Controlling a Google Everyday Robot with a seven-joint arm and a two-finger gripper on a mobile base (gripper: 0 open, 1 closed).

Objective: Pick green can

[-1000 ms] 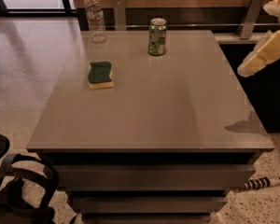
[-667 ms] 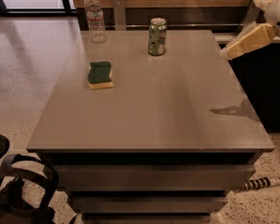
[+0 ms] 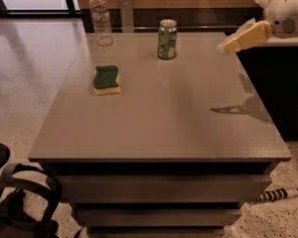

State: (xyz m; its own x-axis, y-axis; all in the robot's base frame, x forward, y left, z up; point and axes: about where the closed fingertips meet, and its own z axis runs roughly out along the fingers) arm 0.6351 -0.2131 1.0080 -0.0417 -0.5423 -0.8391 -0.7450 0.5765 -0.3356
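Note:
The green can point(image 3: 167, 39) stands upright near the far edge of the grey table point(image 3: 159, 118), green with white mottled markings and a silver top. My gripper point(image 3: 228, 46) comes in from the upper right, cream-coloured, pointing left toward the can. It hovers above the table's far right corner, well to the right of the can and apart from it. It holds nothing that I can see.
A clear plastic water bottle point(image 3: 101, 18) stands at the table's far left corner. A green-and-yellow sponge point(image 3: 107, 80) lies flat left of centre. A dark counter point(image 3: 283, 83) borders the table's right side. Black gear point(image 3: 20, 202) sits on the floor at lower left.
My gripper has moved to the left, from beside the table's right edge to above its far right corner, closer to the can. Nothing else moved.

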